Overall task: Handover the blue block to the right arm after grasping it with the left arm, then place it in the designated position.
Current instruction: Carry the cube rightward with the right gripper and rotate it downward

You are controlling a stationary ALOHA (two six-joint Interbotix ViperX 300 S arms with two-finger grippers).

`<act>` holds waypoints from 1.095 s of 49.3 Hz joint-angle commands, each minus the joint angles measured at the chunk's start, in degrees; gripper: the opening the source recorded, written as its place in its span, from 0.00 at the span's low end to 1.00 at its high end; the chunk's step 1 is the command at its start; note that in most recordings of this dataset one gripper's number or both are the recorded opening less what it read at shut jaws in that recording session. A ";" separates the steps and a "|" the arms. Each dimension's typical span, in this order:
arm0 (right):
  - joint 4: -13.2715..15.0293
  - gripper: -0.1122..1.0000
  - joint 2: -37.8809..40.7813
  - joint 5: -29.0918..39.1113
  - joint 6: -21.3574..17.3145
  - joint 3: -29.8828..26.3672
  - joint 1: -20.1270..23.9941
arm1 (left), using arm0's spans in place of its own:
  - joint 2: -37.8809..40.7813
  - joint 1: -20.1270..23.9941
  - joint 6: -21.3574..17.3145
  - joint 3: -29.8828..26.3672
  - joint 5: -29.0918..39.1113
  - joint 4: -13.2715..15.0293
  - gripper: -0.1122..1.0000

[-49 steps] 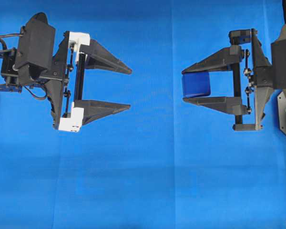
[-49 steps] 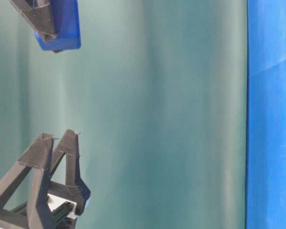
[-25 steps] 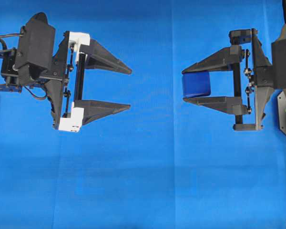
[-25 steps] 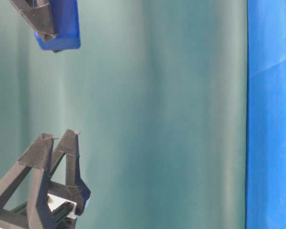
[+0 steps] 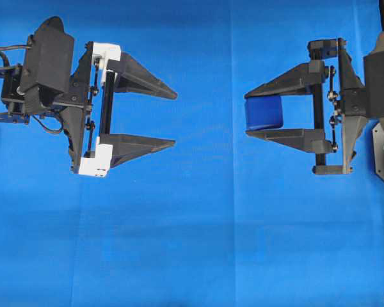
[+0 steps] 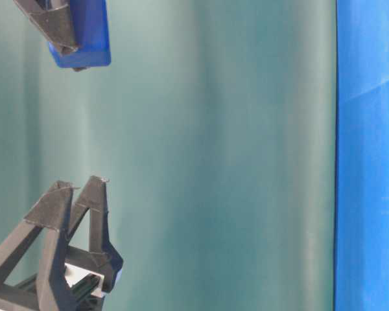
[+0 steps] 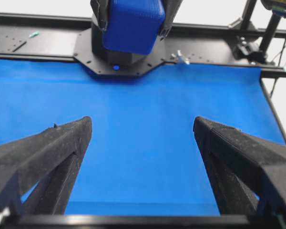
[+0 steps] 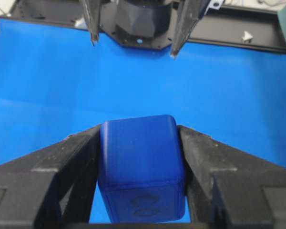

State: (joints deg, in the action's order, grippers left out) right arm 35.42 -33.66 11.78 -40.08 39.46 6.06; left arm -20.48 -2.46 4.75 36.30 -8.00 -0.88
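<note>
The blue block sits pinched between the fingertips of the right gripper, held up off the blue cloth; the right wrist view shows both black fingers pressed flat against its sides, with a faint oval mark on the face toward the camera. The right arm reaches in level from the right edge, fingers pointing left toward the middle. Facing it, well apart across the cloth, the left gripper with its white brackets stands spread wide with nothing between its fingers, pointing right at the block. The left arm stretches in level from the left edge
</note>
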 commanded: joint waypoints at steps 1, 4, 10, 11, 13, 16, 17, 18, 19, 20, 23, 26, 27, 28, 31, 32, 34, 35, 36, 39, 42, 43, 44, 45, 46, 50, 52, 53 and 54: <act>-0.35 0.48 -0.53 0.62 -0.09 -1.14 0.26 | -1.05 0.18 -0.09 -1.14 -0.53 -0.09 0.93; -1.05 0.48 -0.53 1.85 -0.09 -1.14 0.62 | -1.05 0.09 -0.09 -1.14 -0.53 -0.18 0.93; -2.55 0.48 -0.53 5.36 -0.09 -1.14 1.85 | -1.05 0.18 -0.09 -1.14 -0.53 -0.18 0.93; -2.81 0.48 -0.53 6.15 -0.09 -1.14 2.11 | -1.05 0.09 -0.09 -1.14 -0.53 -0.18 0.93; -3.34 0.48 -0.53 7.73 -0.09 -1.14 2.55 | -1.05 0.09 -0.09 -1.23 -0.53 -0.09 0.93; -4.39 0.48 -0.53 10.28 -0.09 -1.14 3.16 | -0.97 0.18 -0.18 -1.23 -0.53 -0.18 0.93; -4.75 0.48 -0.53 11.16 -0.09 -1.14 3.43 | -1.05 0.09 -0.18 -1.23 -0.44 -0.18 0.93; -5.19 0.48 -0.53 12.04 -0.09 -1.14 3.60 | -1.05 0.09 -0.18 -1.23 -0.53 -0.09 0.93; -5.62 0.48 -0.53 12.92 -0.09 -1.14 3.78 | -1.05 0.18 -0.18 -1.23 -0.44 -0.18 0.93; -5.98 0.48 -0.53 13.97 0.00 -1.14 3.96 | -1.05 0.09 -0.09 -1.23 -0.44 -0.09 0.93; -7.21 0.48 -0.53 16.70 0.00 -1.32 4.57 | -1.05 0.18 -0.18 -1.23 -0.44 -0.18 0.93; -8.26 0.48 -0.44 19.16 0.00 -1.41 5.27 | -1.05 0.18 -0.09 -1.23 -0.35 -0.09 0.93; -8.53 0.48 -0.53 19.86 0.00 -1.41 5.54 | -1.05 0.09 -0.18 -1.23 -0.44 -0.09 0.93; -8.70 0.48 -0.53 20.48 0.09 -1.49 5.71 | -1.05 0.18 -0.18 -1.23 -0.44 -0.09 0.93; -8.88 0.48 -0.53 22.15 0.09 -1.49 6.42 | -1.05 0.09 -0.18 -1.32 -0.35 -0.18 0.93; -8.88 0.48 -0.53 22.41 0.09 -1.49 6.50 | -1.05 0.18 -0.18 -1.32 -0.44 -0.09 0.93; -8.88 0.48 -0.53 22.68 0.09 -1.49 6.59 | -1.05 0.18 -0.18 -1.32 -0.44 -0.18 0.93; -8.88 0.48 -0.53 22.68 0.09 -1.49 6.59 | -0.97 0.09 -0.18 -1.41 -0.44 -0.18 0.93; -8.88 0.48 -0.53 22.68 0.18 -1.49 6.68 | -1.05 0.18 -0.18 -1.41 -0.44 -0.18 0.93; -8.88 0.48 -0.53 22.68 0.35 -1.49 6.59 | -1.05 0.18 -0.26 -1.58 -0.44 -0.09 0.93; -8.79 0.48 -0.53 22.68 0.44 -1.49 6.68 | -1.05 0.18 -0.26 -1.58 -0.44 -0.18 0.93; -8.79 0.48 -0.53 22.68 0.53 -1.49 6.59 | -1.05 0.18 -0.26 -1.67 -0.44 -0.18 0.93; -8.79 0.48 -0.53 22.68 0.44 -1.49 6.68 | -1.05 0.18 -0.26 -1.58 -0.44 -0.09 0.93; -8.79 0.48 -0.44 22.68 0.53 -1.49 6.68 | -1.05 0.18 -0.18 -1.58 -0.44 -0.09 0.93; -8.79 0.48 -0.53 22.68 0.44 -1.49 6.68 | -0.97 0.18 -0.26 -1.58 -0.44 -0.09 0.93; -8.70 0.48 -0.44 22.68 0.53 -1.49 6.68 | -1.05 0.26 -0.26 -1.58 -0.35 -0.18 0.93; -8.70 0.48 -0.53 22.68 0.44 -1.49 6.68 | -1.05 0.18 -0.26 -1.58 -0.44 -0.18 0.93; -8.70 0.48 -0.53 22.68 0.44 -1.49 6.68 | -1.05 0.18 -0.26 -1.58 -0.35 -0.09 0.93; -8.70 0.48 -0.53 22.68 0.44 -1.49 6.59 | -1.05 0.18 -0.26 -1.58 -0.44 -0.18 0.93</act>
State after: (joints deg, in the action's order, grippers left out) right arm 26.54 -33.75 34.63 -39.64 39.46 12.57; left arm -20.39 -2.37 4.57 36.21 -8.00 -0.88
